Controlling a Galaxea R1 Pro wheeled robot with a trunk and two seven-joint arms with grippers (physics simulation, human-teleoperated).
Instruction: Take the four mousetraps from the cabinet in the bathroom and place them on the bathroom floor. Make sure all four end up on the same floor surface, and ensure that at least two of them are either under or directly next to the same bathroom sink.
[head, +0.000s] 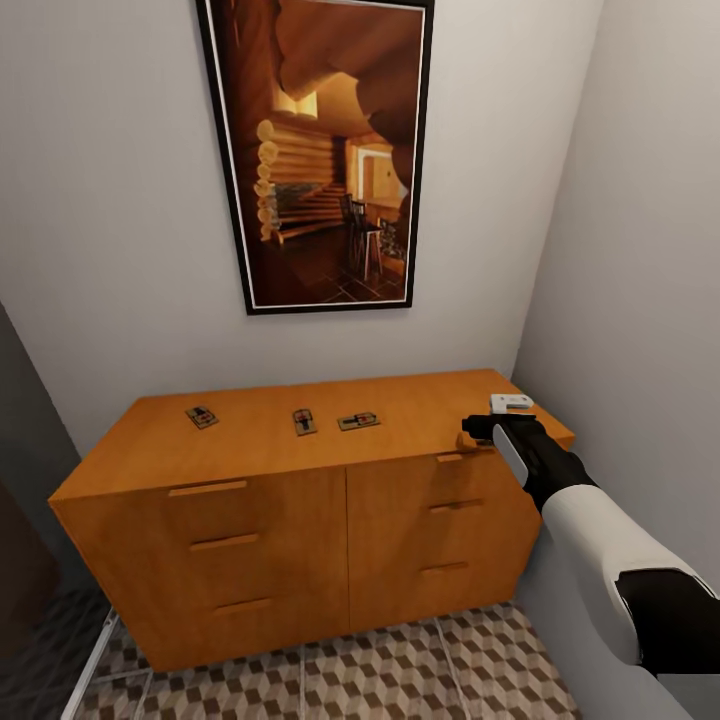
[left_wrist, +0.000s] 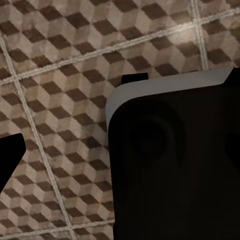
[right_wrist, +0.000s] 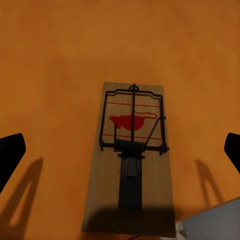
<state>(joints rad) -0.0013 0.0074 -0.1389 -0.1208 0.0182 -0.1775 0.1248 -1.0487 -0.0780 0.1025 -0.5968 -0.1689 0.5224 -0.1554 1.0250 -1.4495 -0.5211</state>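
Note:
The orange-brown cabinet stands against the wall on the cube-patterned bathroom floor. Three mousetraps lie on its top: one at the left, one in the middle and one just right of it. My right gripper hovers over the right end of the top. In the right wrist view another mousetrap lies flat on the wood, straight below the open right gripper, whose fingertips stand wide on either side without touching it. My left gripper hangs low over the floor tiles, open and empty.
A grey wall closes in right beside the cabinet's right end. A large framed picture hangs on the wall behind it. The drawers are shut. A white rail crosses the floor at the lower left.

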